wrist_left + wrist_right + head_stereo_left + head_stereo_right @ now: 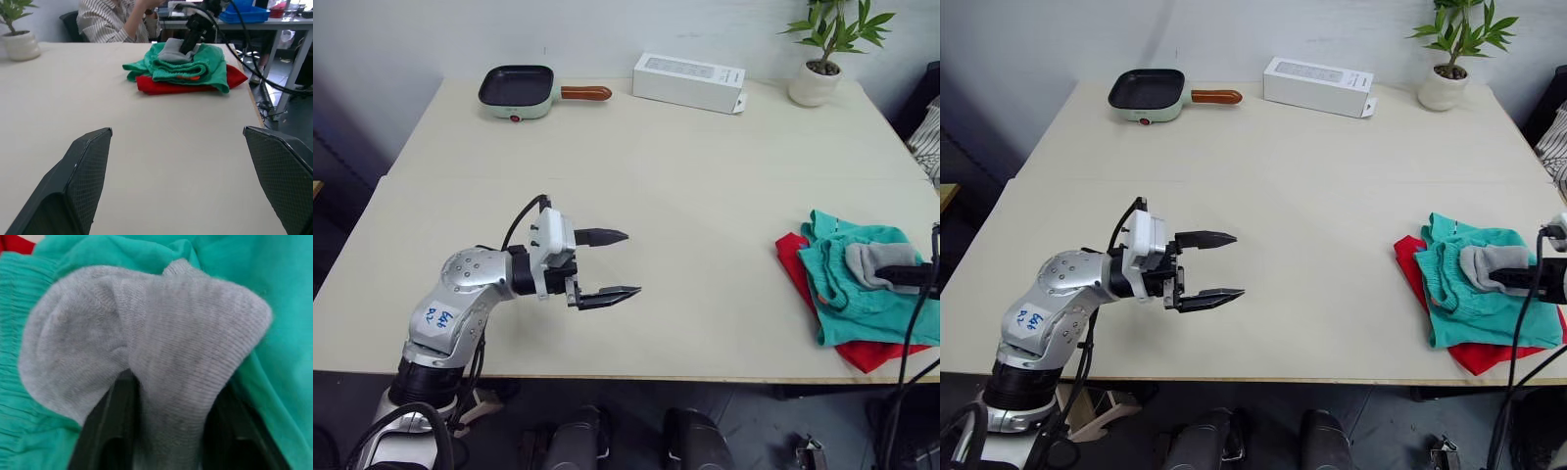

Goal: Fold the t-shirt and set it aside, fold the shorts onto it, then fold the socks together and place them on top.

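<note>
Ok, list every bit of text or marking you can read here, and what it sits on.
Blue handwriting on a white sticker on the left arm: illegible scrawl.
White box at the table's far edge: faint print on its top, too small to read.
The shorts: an orange tag, no text legible.

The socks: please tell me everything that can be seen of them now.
The socks are light grey, of soft ribbed knit, bunched into one rounded bundle. They lie on top of the teal shorts, which lie on the red t-shirt near the table's right edge. The right gripper is opening on them: its two black fingers still have the fabric between them. Whether they are neatly folded together cannot be told.
</note>
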Controlling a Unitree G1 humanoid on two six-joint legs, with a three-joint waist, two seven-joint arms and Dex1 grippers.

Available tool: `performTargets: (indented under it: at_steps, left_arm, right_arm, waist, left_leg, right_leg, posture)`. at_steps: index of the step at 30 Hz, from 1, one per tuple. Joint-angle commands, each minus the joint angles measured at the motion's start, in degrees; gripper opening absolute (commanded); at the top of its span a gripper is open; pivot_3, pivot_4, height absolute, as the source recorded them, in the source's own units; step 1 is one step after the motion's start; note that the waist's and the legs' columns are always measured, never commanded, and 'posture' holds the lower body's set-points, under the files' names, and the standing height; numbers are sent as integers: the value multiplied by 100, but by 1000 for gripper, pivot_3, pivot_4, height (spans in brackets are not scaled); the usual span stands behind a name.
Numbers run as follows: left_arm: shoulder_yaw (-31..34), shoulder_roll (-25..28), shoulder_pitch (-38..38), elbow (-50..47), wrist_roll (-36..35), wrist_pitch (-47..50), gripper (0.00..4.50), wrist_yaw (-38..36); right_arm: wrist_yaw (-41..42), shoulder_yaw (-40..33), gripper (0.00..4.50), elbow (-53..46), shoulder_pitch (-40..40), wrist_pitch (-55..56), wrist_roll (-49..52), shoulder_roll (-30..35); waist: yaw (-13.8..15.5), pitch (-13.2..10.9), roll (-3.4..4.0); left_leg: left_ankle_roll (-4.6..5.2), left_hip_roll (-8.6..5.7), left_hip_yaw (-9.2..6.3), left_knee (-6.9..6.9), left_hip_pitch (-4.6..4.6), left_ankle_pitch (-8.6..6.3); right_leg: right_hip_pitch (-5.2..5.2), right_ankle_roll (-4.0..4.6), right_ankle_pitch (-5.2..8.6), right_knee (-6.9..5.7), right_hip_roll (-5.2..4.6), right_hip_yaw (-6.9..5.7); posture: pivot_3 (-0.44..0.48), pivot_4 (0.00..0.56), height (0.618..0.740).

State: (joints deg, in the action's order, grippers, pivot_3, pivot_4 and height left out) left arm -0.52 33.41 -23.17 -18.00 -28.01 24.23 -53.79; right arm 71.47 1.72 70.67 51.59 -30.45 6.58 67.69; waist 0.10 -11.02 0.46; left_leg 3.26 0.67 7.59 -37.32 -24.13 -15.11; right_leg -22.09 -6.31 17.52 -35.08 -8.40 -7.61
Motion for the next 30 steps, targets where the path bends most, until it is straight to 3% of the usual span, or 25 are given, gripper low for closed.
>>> performTargets:
  at_steps: [1,5,10,14,16,18,21,24,30]
  left_arm:
    - [437,157,-30,67,-45,-105,4500,130]
    - [570,540,280,223,93,-177,4500,-74]
    - [1025,965,1011,448,227,-670,4500,-312]
    - [1298,1111,1665,663,547,-1230,4500,-277]
    - [1429,1149,1937,744,664,-1434,4500,-242]
    - [1520,1174,2159,766,739,-1581,4500,-227]
    - [1590,1167,2430,691,895,-1804,4500,-162]
    - [1631,1110,2610,715,1026,-2033,4500,-73]
    - [1672,1032,2763,729,1051,-2322,4500,-20]
  right_arm:
    - [36,-278,3089,51,-49,552,-110,549]
    - [-79,-215,4401,-50,-108,1629,-495,1011]
    - [382,-441,4480,-381,459,2956,-490,1156]
    - [1201,-1053,4480,-1647,41,3593,564,94]
    - [1203,-1330,4480,-2788,-763,4122,1088,-657]
    - [1126,-1341,4480,-3942,-1484,4204,1394,-1265]
    - [1103,-994,4480,-4895,-2043,4520,1455,-2048]
    - [1057,-613,4480,-5099,-2163,4923,1332,-2738]
    - [1099,-200,4480,-4600,-2224,5704,1105,-3329]
  waist:
    - [-12,-1,3]
    - [-39,0,6]
    - [-199,-4,12]
    - [-332,-11,-15]
    - [-331,-12,-30]
    - [-291,-11,-39]
    - [-123,-26,-12]
    - [-90,-25,-15]
    - [-44,-20,-32]
  left_leg:
    - [0,0,0,1,0,0]
    - [-1,2,18,6,6,0]
    - [-3,7,67,13,9,-2]
    - [-24,32,90,21,59,-19]
    - [-36,47,89,29,98,-34]
    - [-38,55,76,26,95,-39]
    - [-43,50,79,21,71,-42]
    - [-32,43,87,13,60,-37]
    - [-35,27,88,5,75,-58]
  right_leg:
    - [0,0,0,0,1,-1]
    - [-8,0,0,-1,6,-5]
    - [-52,0,0,-41,0,16]
    - [-27,5,0,-44,-4,14]
    - [7,9,2,-45,1,11]
    - [7,18,6,-56,-4,18]
    - [-28,27,11,-85,-7,20]
    - [-40,27,11,-84,-12,14]
    - [-25,16,-2,-78,-29,19]
  posture:
    - [0,150,740]
    - [0,150,740]
    - [0,150,740]
    - [0,150,740]
    - [0,150,740]
    - [0,150,740]
    - [0,150,740]
    - [0,150,740]
    - [0,150,740]
